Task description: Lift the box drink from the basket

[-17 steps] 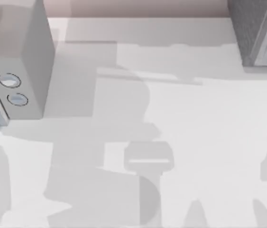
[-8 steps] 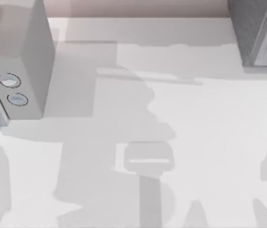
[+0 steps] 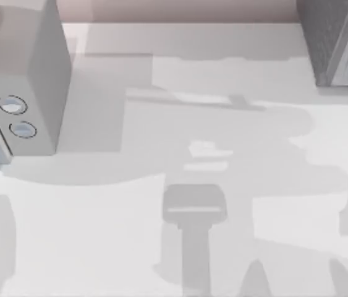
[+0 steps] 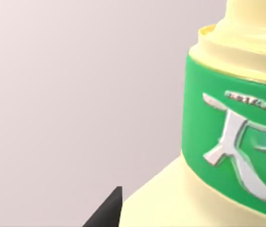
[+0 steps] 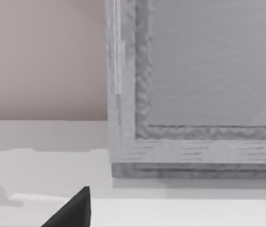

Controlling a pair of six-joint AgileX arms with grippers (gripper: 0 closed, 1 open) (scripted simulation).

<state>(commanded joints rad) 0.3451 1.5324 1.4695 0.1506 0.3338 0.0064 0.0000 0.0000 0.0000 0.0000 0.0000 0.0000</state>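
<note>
White tabletop [image 3: 99,247] spreads under the grey box [image 3: 34,80] at the top view's upper left, while the box drink [image 4: 227,142] looms beside a dark fingertip [image 4: 107,213], whether grasped I cannot tell, presumably positioned for lifting.

Your view from above changes only in shadow: the grey patches on the white table [image 3: 99,247] spread toward three o'clock.
</note>
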